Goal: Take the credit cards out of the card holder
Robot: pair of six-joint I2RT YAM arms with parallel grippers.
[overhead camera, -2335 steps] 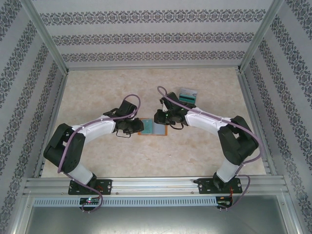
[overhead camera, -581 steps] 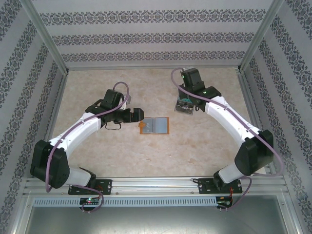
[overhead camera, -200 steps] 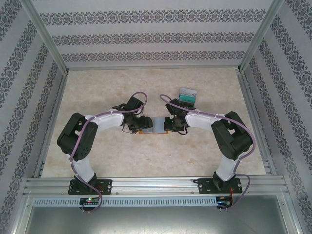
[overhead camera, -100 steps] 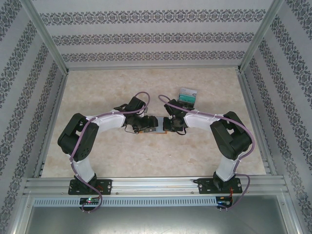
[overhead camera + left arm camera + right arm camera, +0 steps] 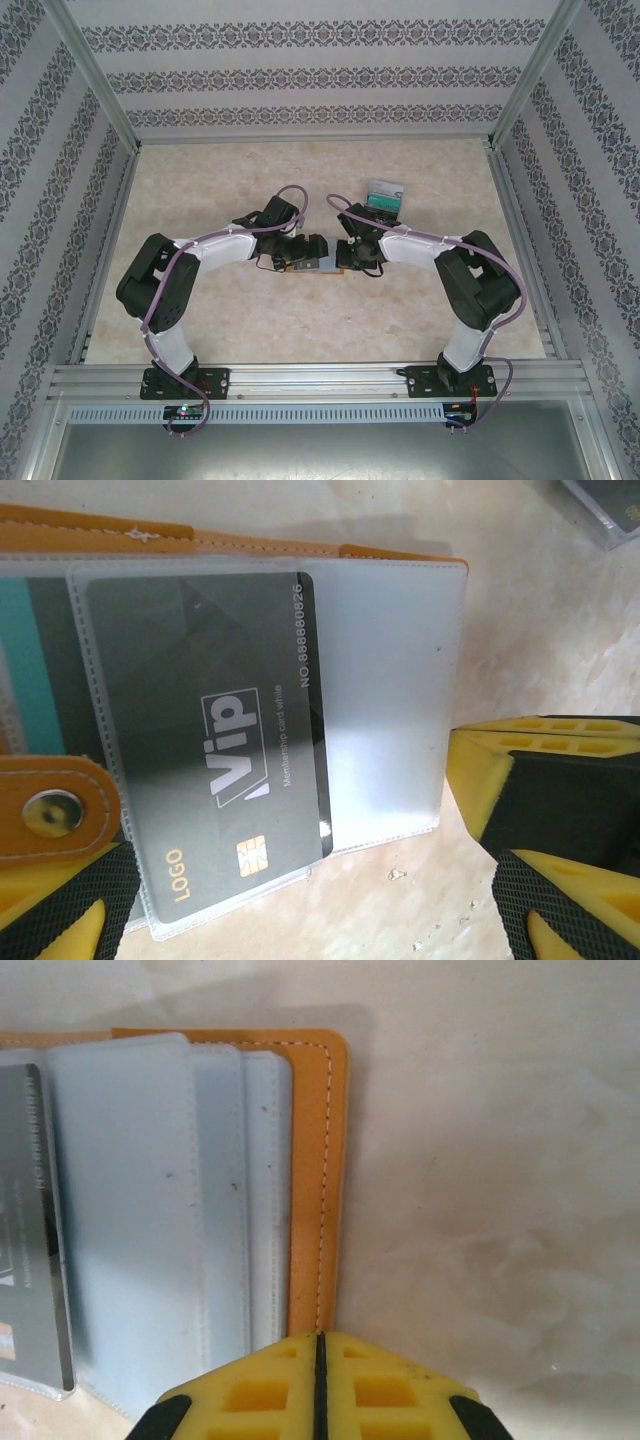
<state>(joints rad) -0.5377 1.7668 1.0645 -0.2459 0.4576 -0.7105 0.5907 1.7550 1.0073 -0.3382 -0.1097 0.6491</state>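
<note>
Left pincer (image 5: 300, 880): I see it spread wide over the card holder (image 5: 100, 528).
Right pincer (image 5: 320, 1370): closed, tips at its orange edge.
Credit card (image 5: 220, 750): grey, in a clear sleeve (image 5: 390, 680).

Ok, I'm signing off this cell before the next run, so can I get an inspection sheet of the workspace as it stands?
Surface: beige marbled table, small specks beside the holder.
Job's things: holder lies open; dark card sits in a clear sleeve; teal card beneath.
Clutter: clear box on the far side, right of the holder.
Grippers: left gripper open over the dark card; right gripper shut at the holder's orange edge.
Cables: purple cables run along both arms, no snag seen.
Surroundings: patterned walls, metal frame.
</note>
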